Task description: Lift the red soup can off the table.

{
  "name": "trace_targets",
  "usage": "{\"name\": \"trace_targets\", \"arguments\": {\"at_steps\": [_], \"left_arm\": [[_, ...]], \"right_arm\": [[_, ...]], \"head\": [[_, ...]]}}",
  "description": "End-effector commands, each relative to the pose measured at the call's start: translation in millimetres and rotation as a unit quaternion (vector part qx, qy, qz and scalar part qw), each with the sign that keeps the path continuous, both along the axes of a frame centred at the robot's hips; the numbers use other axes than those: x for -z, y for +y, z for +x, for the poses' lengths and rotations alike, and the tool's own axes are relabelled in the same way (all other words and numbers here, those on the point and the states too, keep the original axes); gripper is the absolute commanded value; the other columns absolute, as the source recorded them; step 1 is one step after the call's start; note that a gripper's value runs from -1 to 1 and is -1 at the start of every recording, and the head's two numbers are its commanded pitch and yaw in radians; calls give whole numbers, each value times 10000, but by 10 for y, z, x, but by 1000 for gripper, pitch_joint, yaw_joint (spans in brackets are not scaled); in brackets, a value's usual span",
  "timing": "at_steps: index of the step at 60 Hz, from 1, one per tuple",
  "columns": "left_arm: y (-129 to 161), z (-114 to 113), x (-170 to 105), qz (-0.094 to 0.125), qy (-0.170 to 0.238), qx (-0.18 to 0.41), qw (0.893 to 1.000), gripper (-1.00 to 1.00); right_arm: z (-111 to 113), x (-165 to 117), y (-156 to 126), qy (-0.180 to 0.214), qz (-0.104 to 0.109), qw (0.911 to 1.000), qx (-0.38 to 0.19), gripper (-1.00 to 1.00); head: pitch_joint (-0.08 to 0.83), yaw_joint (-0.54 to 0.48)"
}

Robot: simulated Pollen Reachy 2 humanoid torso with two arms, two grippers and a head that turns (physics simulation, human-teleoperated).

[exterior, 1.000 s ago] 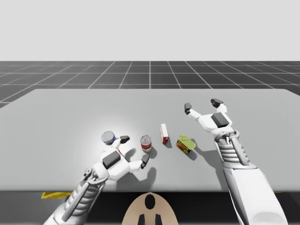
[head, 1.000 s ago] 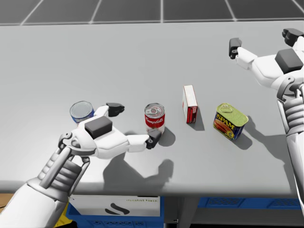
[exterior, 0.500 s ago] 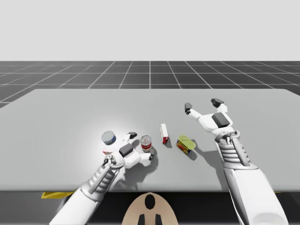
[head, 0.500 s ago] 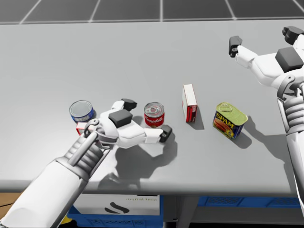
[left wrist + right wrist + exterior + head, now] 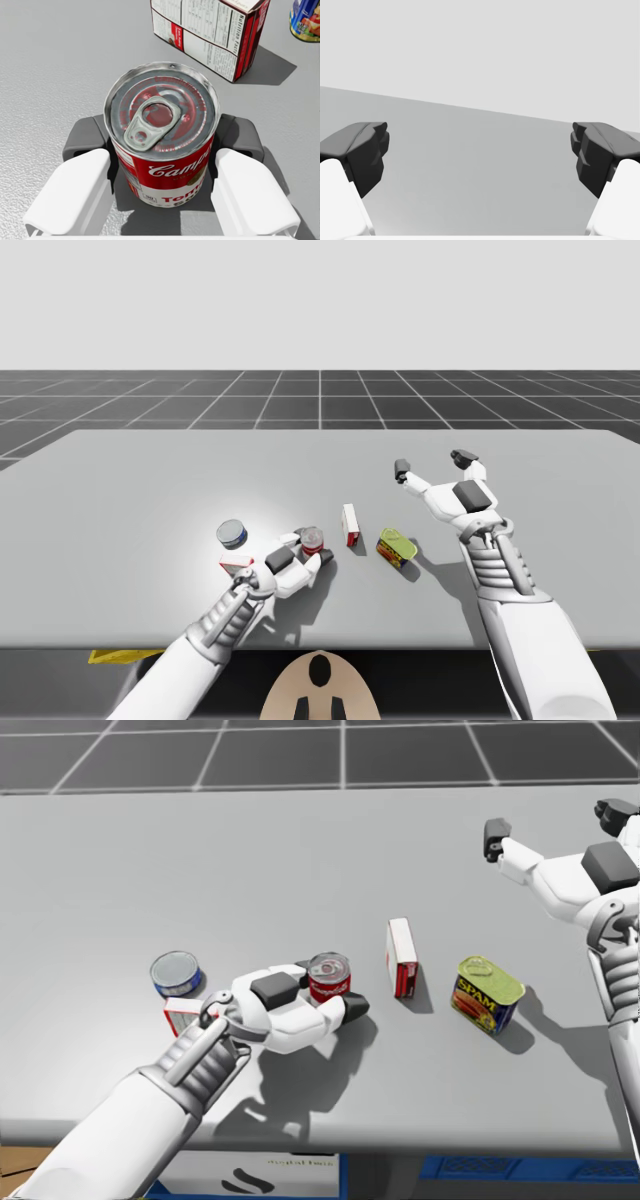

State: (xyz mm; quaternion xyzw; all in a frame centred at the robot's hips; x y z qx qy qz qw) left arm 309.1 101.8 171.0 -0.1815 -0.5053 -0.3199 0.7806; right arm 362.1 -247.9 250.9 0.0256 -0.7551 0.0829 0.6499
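- Left wrist view: left gripper (image 5: 163, 139) has its jaws closed on the red soup can (image 5: 161, 117), one dark pad pressed to each side of the can wall.
- Can is upright, pull-tab lid up. Its base meets its own shadow on the surface (image 5: 150, 470); whether it has cleared the surface cannot be told.
- High view: my left arm crosses the near edge left of the middle. The can stands a short way in from that edge, slightly left of centre.
- Small red-and-white box (image 5: 183, 1016) lies just beside my left wrist, on the side toward the left edge.
- Blue can (image 5: 176, 973) stands upright just beyond that small box, apart from the gripper.
- Tall red-and-white box (image 5: 401, 956) stands on its narrow side near the soup can, toward the right edge, not touching it.
- Green-topped rectangular tin (image 5: 487, 993) sits further toward the right edge, near the tall box and apart from it.
- Right gripper (image 5: 480, 155) hangs above the surface beyond the tin, toward the far right. Its jaws are spread wide with nothing between them.
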Motion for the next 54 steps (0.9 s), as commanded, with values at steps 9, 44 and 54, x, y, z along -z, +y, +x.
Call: {"name": "trace_targets", "arguments": {"at_steps": [9, 44, 54], "left_arm": [[-191, -80, 30, -277, 87, 148, 9995, 1000], [33, -38, -718, -550, -607, 11, 9966, 1000], [140, -36, -1166, -743, -1039, -118, 9917, 1000]], "right_arm": [[-2, -4, -6, 7, 19, 10000, 9, -1000], [22, 2, -36, 49, 47, 10000, 28, -1000], [28, 1, -40, 54, 37, 10000, 24, -1000]], "head": [[488, 51], [310, 51], [303, 48]]}}
